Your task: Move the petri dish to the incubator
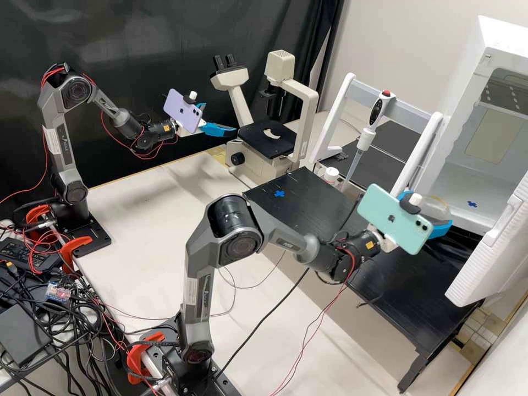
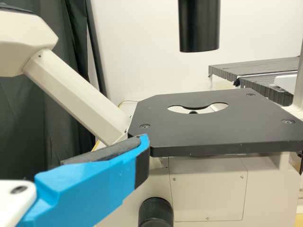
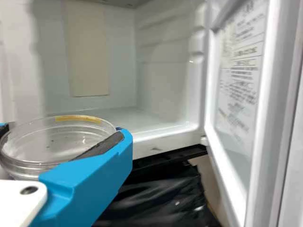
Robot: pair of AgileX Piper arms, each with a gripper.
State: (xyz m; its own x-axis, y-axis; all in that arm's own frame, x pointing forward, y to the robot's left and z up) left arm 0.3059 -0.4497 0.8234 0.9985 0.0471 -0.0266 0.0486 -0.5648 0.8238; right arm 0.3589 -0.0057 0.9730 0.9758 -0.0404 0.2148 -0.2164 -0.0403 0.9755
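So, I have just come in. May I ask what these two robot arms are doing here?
The right gripper is holding the petri dish in front of the incubator, whose door stands open. The dish is not yet inside. The left gripper is open and empty beside the microscope, and it takes no part in holding the dish.

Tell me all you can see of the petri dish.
The petri dish is round, shallow and clear, like glass or plastic, with stacked rims and a yellow strip along part of its edge. The right gripper holds it between two fingers, roughly level, outside the incubator's open front. Whether it contains anything, I can't tell.
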